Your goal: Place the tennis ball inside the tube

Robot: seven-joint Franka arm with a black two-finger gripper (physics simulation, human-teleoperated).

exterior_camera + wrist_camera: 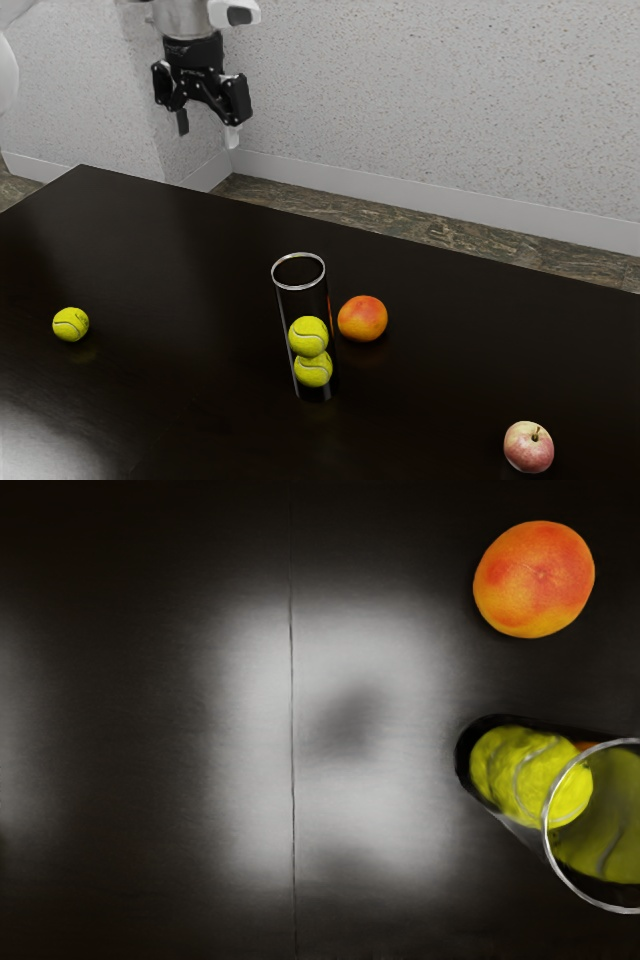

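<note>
At the exterior view's left, a loose yellow-green felt tennis ball [70, 324] rests on the glossy black table [200, 410]. Next, the black two-finger gripper [207, 139] hangs above table level, fingers spread, nothing between them. The clear cylindrical tube [299, 289] stands upright, containing two stacked tennis balls [308, 337]. Just beside it sits a round orange-red fruit [362, 318]; well apart, a pink-and-yellow apple [529, 446].

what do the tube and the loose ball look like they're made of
Tube: likely clear, glossy plastic, possibly glass; tennis balls show through its wall.

Loose tennis ball: probably rubber under matte yellow felt, judging by its dull, slightly rough surface and curved seam.
</note>
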